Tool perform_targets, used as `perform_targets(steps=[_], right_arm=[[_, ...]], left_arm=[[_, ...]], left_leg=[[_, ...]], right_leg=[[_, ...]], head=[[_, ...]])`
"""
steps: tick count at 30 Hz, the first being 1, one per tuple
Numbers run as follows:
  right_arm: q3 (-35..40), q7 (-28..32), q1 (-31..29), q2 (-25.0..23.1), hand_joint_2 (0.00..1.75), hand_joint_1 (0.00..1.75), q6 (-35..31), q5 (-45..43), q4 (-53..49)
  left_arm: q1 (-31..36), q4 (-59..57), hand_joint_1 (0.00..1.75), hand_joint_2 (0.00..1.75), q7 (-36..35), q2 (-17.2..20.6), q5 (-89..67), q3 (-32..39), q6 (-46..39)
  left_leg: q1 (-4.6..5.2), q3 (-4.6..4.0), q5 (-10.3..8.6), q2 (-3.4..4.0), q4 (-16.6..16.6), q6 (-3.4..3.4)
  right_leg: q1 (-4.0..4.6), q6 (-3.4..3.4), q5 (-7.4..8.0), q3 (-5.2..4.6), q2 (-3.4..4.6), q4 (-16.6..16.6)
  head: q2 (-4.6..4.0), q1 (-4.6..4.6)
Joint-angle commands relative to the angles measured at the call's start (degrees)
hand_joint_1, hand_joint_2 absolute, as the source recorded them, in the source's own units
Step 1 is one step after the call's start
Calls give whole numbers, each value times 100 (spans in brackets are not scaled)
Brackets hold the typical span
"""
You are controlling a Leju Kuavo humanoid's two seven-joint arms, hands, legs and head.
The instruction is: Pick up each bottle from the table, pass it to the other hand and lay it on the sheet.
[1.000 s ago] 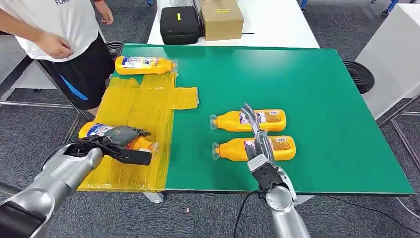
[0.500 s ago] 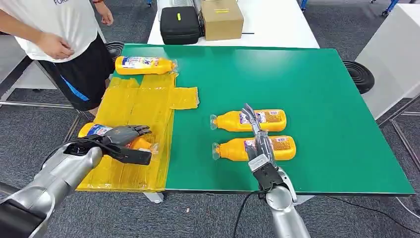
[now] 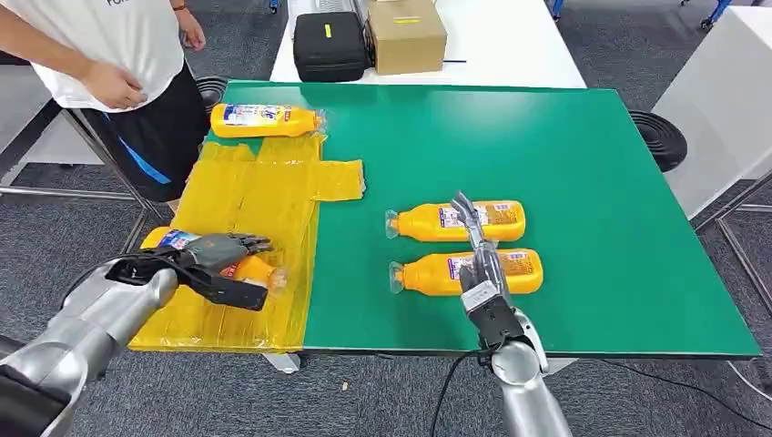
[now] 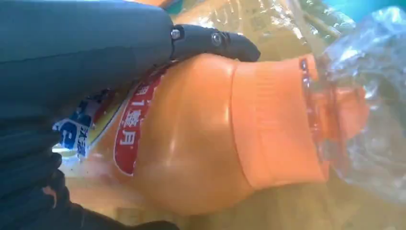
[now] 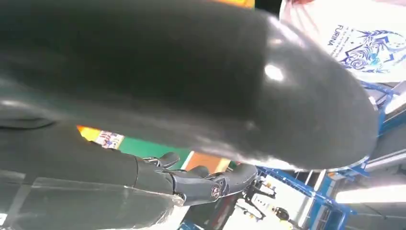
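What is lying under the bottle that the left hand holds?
The yellow sheet lies under the bottle held by the left hand. The hand covers the bottle's middle, but the bottle can be seen to rest on the sheet.

The counter [image 3: 583, 164] is plain green, and the sheet [image 3: 264, 196] at its nine o'clock edge is translucent yellow. Each bottle [image 3: 466, 221] is orange with a red, white and blue label.

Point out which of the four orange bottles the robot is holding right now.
The bottle at the near end of the yellow sheet, gripped by the left hand. The other three lie free, untouched.
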State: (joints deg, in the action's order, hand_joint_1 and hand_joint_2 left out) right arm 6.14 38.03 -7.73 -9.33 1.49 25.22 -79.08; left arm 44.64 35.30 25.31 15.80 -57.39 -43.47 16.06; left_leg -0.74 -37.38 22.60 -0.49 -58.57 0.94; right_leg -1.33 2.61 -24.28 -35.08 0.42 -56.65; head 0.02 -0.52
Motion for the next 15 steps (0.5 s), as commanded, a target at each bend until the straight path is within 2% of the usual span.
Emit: perform_targets(steps=[1,10,11,15], right_arm=[[-102,10,-313,-27,0,0,-10,-21,490],[-84,10,-342,-27,0,0,-8,-33,558],[-78,10,-357,-23,0,0,-8,-38,595],[-92,10,-327,-60,0,0,-10,-48,595]], left_arm=[[-254,995,0,175,14,639,131,-332,22],[-324,1201,0,175,22,737,215,-324,90],[-361,1280,0,0,30,759,270,-309,66],[-461,1506,0,0,107,869,533,-270,66]], left_leg=[[-2,17,8,15,2,-1],[-3,10,6,7,1,-1],[-4,25,12,9,1,-1],[-3,16,9,11,0,-1]], right_leg=[[4,-10,-4,15,9,5],[4,-11,-4,14,1,3],[7,-17,-9,29,1,4],[5,-13,-6,19,4,4]], head=[[0,0],[0,0],[0,0],[0,0]])
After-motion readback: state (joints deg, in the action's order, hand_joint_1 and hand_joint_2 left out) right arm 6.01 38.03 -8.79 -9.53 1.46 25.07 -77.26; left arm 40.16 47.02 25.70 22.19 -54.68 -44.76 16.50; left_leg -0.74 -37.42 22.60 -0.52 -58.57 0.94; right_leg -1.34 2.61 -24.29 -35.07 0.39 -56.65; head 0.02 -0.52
